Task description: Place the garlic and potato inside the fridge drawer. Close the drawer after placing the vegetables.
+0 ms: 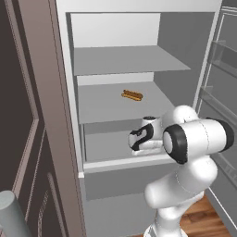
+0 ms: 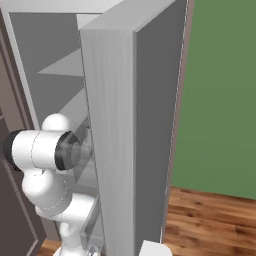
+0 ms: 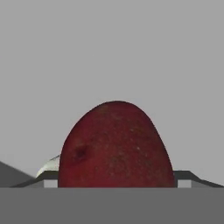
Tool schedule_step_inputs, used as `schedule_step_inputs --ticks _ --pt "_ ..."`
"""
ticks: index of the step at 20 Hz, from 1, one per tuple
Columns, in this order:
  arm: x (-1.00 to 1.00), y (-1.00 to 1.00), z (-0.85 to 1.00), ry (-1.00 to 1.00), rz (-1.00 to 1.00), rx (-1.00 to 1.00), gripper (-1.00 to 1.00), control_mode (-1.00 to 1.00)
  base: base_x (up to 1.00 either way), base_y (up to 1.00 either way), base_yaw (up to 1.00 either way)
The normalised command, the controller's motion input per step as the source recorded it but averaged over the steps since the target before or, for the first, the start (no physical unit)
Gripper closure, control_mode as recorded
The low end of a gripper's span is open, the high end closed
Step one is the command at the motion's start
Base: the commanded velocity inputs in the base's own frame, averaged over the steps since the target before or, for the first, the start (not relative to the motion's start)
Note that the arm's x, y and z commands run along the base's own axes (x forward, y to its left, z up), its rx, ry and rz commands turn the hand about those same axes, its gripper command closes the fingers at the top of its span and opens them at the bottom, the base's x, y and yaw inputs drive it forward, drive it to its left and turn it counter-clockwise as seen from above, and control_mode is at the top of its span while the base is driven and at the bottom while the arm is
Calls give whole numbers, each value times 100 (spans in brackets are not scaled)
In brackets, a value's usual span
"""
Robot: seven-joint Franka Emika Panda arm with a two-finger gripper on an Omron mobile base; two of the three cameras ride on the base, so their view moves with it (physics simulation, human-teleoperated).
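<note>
While potato (image 3: pixel 114 146) fills claw (image 3: pixel 114 186), garlic (image 3: pixel 49 165) behind, orange-brown item (image 1: pixel 132 95) shelved above

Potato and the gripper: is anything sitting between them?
Nothing. In the hand view the potato looms right at the gripper, with no gap to see; only a pale sliver peeks out behind it.
</note>
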Motion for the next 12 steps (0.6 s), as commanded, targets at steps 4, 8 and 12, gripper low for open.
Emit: schedule_step_inputs --ticks 4,8,12 --pt "-38 -3 -1 -1 -1 3 -100 -100 0 0 0" --pt "-13 -1 3 0 0 0 -100 -100 0 0 0" --pt "2 0 45 -4 -2 3 -100 -100 0 0 0"
